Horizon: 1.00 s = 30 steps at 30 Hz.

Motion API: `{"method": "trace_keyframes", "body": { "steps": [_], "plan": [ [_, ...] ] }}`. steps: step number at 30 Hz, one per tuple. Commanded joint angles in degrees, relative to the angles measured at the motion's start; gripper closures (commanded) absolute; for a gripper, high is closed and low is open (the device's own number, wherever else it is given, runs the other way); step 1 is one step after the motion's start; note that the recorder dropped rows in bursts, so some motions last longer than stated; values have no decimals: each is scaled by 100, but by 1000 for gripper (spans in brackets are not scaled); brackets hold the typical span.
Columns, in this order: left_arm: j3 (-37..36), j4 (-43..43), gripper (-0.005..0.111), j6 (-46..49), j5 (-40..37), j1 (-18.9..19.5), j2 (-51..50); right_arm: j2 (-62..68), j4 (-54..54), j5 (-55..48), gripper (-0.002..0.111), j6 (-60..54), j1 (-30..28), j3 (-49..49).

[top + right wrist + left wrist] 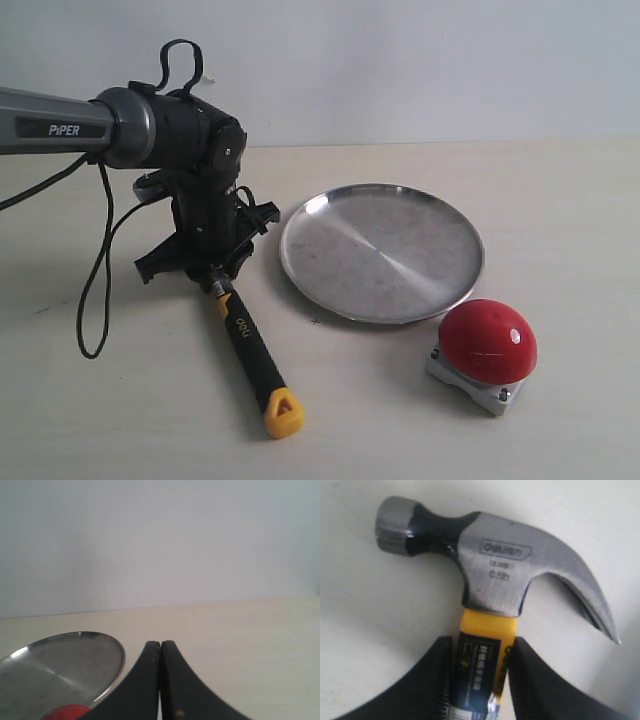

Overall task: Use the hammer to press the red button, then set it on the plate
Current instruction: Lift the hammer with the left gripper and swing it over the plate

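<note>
1. The hammer (245, 340) lies flat toward the left side of the counter (560, 200). Its head is under the left arm, and the yellow end of its handle points toward the near edge.
2. The left fingers (427, 680) stand on either side of the yellow neck just below the steel head, partly open and close against it. From the wrist view we cannot tell whether they already press on it or only flank it. The hammer looks to be resting on the counter.
3. The right fingers (145, 680) are pressed together with nothing between them, high over the counter by the plate.
4. We judge the hammer to be stiff and head-heavy, with nearly all the weight in the steel and the handle only a light lever.
5. A hold at the neck suits that. The weight sits right beside the fingers, so the head should not droop or swing when lifted.
6. The neck looks smooth, with a glossy label, so it may slip or twist. A firm, square squeeze across the flat sides seems wise.
7. The red button (488, 340) sits toward the near right corner, just beside the plate (380, 250). Its dome is rounded and shiny, so a hard steel face could skid off unless it comes down on the crown.
8. The plate in the middle of the counter is thin metal and probably light. The hammer should be laid down gently, head first, or the plate may tip or slide.
</note>
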<state>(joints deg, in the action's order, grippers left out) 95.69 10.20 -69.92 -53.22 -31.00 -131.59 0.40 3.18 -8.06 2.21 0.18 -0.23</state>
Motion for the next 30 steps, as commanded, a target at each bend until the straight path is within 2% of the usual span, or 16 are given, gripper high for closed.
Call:
{"method": "trace_keyframes", "body": {
  "steps": [1,11,17,23,30],
  "plan": [
    [-21,-155,106,78,221,16,-106,-40,-3,50,108,4,-37,23],
    [-21,-183,107,36,185,-18,191,-40,-30,50,108,4,-37,23],
    [-21,-225,107,36,-234,-181,784,-40,-30,50,108,4,-37,23],
    [-21,-212,107,36,-676,-582,1370,-40,-3,50,108,4,-37,23],
    [-238,-250,107,-409,-734,-1342,1964,-40,-3,50,108,4,-37,23]
  ]
}}
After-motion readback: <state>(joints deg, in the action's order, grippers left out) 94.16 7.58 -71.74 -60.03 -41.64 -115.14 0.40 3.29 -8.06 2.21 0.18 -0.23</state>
